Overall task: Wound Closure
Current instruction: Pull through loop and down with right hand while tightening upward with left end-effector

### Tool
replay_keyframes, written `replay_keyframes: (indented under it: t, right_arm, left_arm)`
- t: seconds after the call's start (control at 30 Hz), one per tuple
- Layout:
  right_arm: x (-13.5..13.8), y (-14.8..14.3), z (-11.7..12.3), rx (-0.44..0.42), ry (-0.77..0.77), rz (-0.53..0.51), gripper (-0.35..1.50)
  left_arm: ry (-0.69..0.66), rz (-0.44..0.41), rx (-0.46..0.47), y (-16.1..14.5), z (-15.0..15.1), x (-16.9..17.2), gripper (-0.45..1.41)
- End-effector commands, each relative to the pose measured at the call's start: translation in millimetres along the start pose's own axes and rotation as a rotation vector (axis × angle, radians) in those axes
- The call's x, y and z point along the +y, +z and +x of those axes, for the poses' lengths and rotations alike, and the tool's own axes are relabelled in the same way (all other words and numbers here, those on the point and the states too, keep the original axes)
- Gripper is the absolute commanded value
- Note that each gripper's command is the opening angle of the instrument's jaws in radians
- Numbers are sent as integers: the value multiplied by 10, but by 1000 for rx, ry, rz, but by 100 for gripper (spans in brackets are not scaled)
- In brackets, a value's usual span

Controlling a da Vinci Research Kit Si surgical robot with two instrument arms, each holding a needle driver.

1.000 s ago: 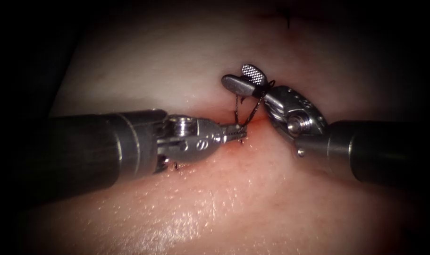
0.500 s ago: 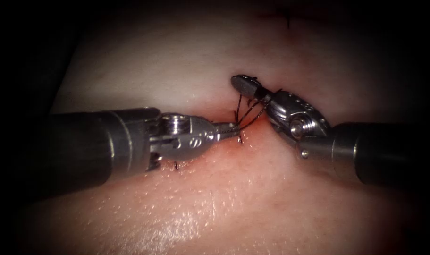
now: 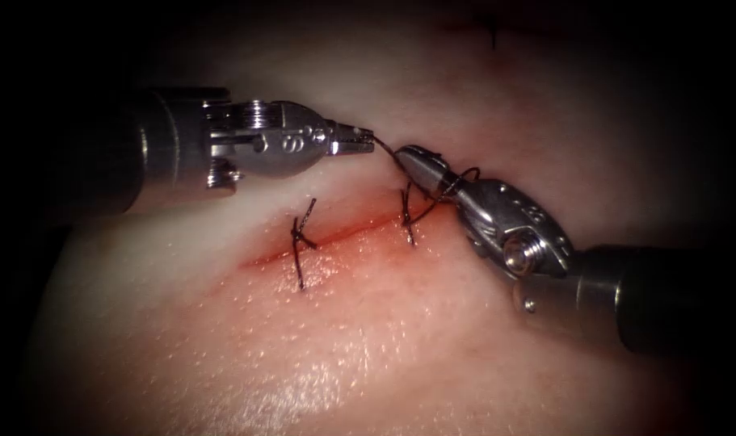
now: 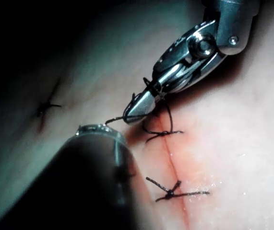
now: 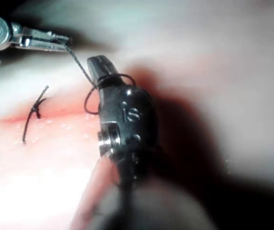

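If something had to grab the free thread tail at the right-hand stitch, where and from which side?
Judgement only: grip the thread on the short taut span between the left tool and the right tool, coming from above the cut. That span hangs clear of the tissue; lower down it loops around the right tool's jaws.

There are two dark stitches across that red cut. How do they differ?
The left stitch lies free as a finished knot with short cut ends; the right stitch has thread running up to both tools. That thread loops round the right tool and is gripped by the left tool. Both stitches cross the cut.
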Motion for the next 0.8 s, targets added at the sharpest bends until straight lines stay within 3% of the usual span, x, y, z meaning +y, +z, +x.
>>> replay_keyframes:
  t: [0.03, 0.4, 0.8]
  right_arm:
    - [-2, 6, -12, 5, -13, 10, -35]
    - [-1, -16, -33, 12, -56, 30, -35]
    - [-5, -31, -49, 20, -70, 46, -35]
  left_arm:
    - [-10, 3, -2, 11, -2, -13, -45]
    - [-73, -12, -30, 62, -48, -95, -45]
    - [-102, 13, -14, 84, -69, -177, -45]
